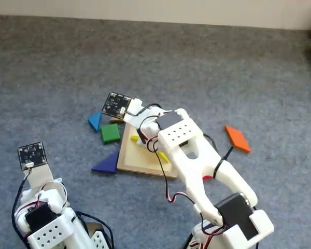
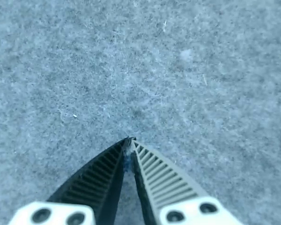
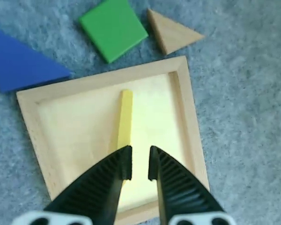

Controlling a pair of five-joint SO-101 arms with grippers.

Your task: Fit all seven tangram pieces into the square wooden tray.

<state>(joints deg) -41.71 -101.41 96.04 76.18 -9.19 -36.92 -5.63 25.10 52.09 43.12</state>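
Tangram set on grey carpet (image 1: 233, 67), pale wall (image 1: 145, 9) behind.
My right gripper (image 3: 139, 157), fingers narrowly apart, hangs over the wooden tray (image 3: 103, 79), a yellow piece (image 3: 125, 117) inside it. Green square (image 3: 113, 28), blue triangle (image 3: 23, 61) and wooden triangle (image 3: 171, 33) lie just outside, the orange piece (image 1: 237, 138) well apart. My left gripper (image 2: 130, 143) is closed over carpet.

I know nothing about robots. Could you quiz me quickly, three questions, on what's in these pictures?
1. True or false: the green square lies outside the wooden tray.
2. Which colour of piece is inside the tray? A orange, B yellow, C blue.
3. Fill in: the left hand is ___ (open or shut) above bare carpet.

Key: 1 true. 2 B, the yellow piece. 3 shut.
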